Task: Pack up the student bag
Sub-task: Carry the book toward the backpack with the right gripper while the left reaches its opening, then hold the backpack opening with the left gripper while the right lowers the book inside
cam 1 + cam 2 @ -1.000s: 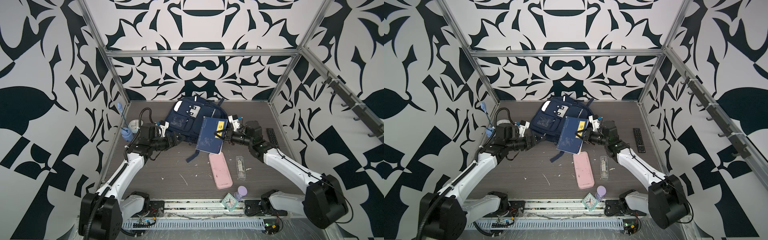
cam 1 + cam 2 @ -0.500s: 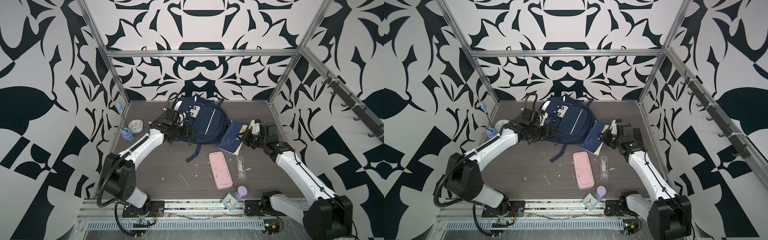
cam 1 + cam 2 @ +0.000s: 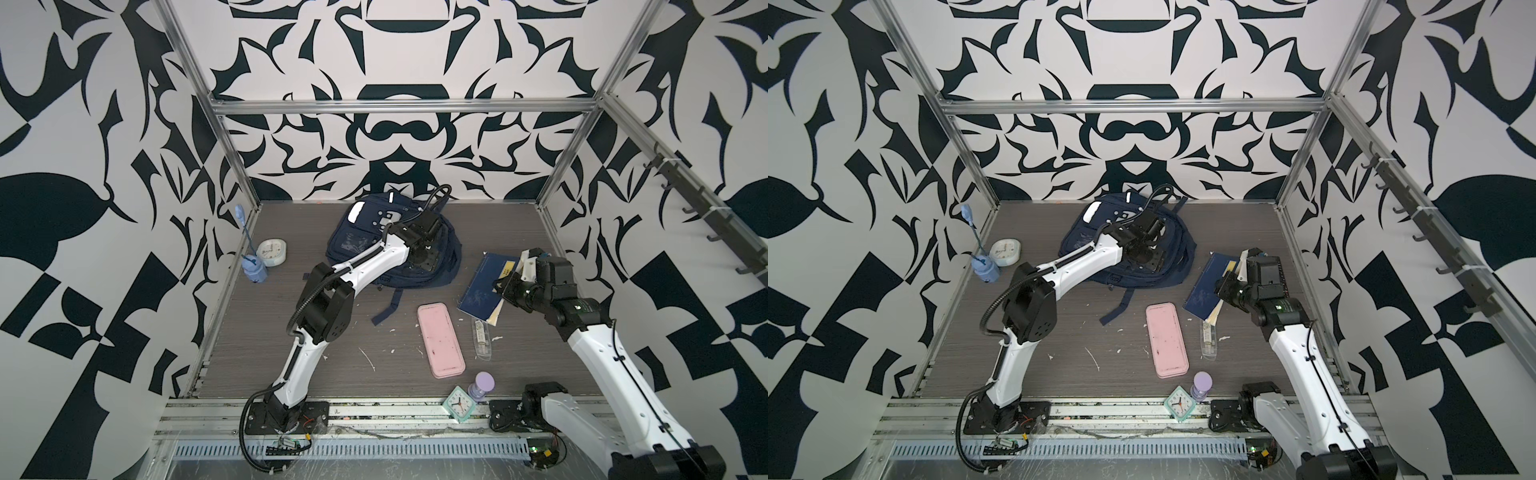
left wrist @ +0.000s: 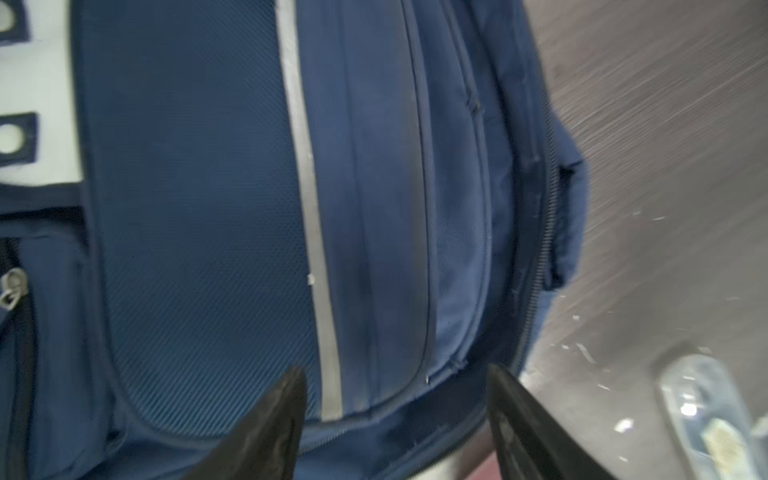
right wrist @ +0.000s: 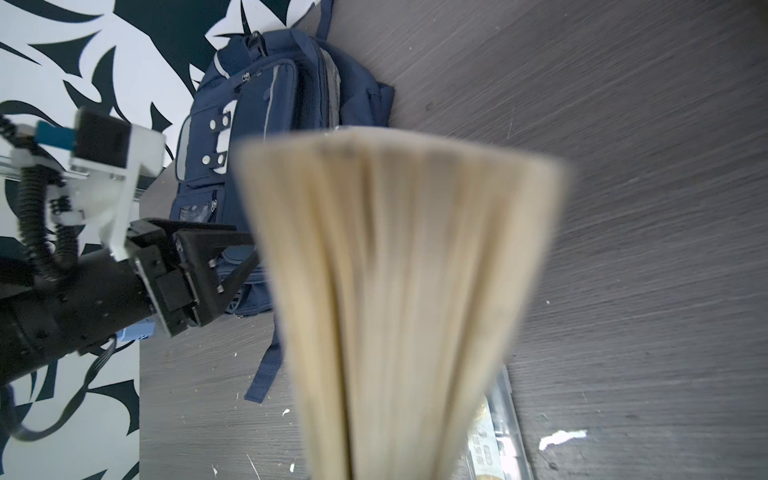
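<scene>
Student bag (image 3: 351, 243) at the back middle of the surface (image 3: 249, 340), lying flat, buckled flap pocket and clear window pocket facing up, one strap trailing toward the front.

Left end effector (image 3: 424, 262) over the bag's right half. Jaws apart in the left wrist view, fingertips (image 4: 286, 399) either side of the silver strip (image 4: 309, 208) and a zip line, nothing pinched between them.

Right end effector (image 3: 505, 286) clamped on a blue book (image 3: 482, 291), held tilted near the bag's right side and not touching it. Pale page edges (image 5: 395, 291) across most of the right wrist view.

Progress, as a judgement: early. Nothing visibly inside the bag. Main compartment open or zipped: not to be told from these views. Book in hand, not yet in.

Out on the surface:
- pink pencil case (image 3: 440, 340) with a clear case (image 3: 482, 338) just beside it
- purple-capped bottle (image 3: 483, 384) and mint clock (image 3: 457, 405) at the front edge
- white round clock (image 3: 271, 252) and small blue gadget (image 3: 254, 270) by the left wall

Likely remaining: opening held wide, book slid in, loose items added one by one, zip closed.
</scene>
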